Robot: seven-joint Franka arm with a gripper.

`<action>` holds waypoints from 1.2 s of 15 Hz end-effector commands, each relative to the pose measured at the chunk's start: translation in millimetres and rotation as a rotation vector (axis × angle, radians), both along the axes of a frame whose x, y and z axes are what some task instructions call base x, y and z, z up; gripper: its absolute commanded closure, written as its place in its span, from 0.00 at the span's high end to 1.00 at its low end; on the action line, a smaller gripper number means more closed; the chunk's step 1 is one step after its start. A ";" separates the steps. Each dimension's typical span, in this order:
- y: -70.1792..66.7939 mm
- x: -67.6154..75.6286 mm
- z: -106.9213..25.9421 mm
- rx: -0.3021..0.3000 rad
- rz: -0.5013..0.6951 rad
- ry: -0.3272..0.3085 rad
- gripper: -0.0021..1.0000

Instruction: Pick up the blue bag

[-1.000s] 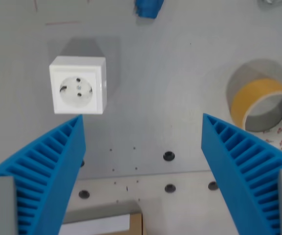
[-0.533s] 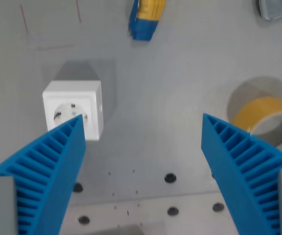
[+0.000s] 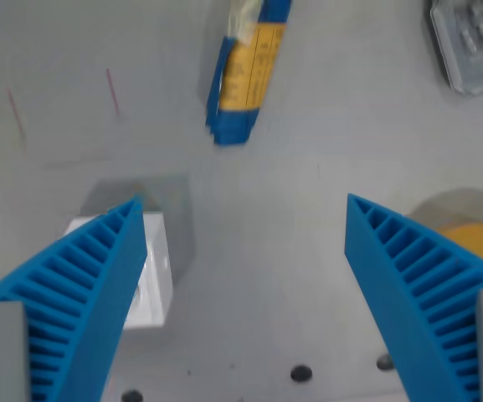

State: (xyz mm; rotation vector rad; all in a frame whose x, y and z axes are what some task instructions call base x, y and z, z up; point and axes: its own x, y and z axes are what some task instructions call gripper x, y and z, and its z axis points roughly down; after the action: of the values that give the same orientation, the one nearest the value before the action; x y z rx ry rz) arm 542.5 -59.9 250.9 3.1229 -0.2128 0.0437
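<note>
— Grey desk (image 3: 308,209) beneath your arm; what lies on it?

— Your blue bag (image 3: 243,79), with its yellow label, lies at top centre of the wrist view, apart from everything else.

— And your pincer (image 3: 245,251)?

— Spread wide, holding nothing. A white socket (image 3: 153,268) sits partly behind its finger on the wrist view's left; a yellow tape roll (image 3: 475,239) peeks out at the right.

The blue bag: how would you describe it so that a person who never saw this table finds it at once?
On the grey table, look near the top edge of the wrist view, a little left of the middle, beyond the open pincer. The blue bag lies there, long and narrow. Only it is blue with a yellow label; the socket is white and the tape is a ring.
</note>
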 end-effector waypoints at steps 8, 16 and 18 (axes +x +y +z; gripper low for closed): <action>-15.6 42.2 -42.3 0.041 -0.156 0.001 1.00; -20.8 57.1 -81.5 0.037 -0.175 -0.033 1.00; -22.0 60.9 -87.8 0.038 -0.178 -0.033 1.00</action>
State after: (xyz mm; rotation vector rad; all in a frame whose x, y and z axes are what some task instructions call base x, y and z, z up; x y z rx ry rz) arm 596.5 -79.2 163.5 3.1046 -0.3973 0.0749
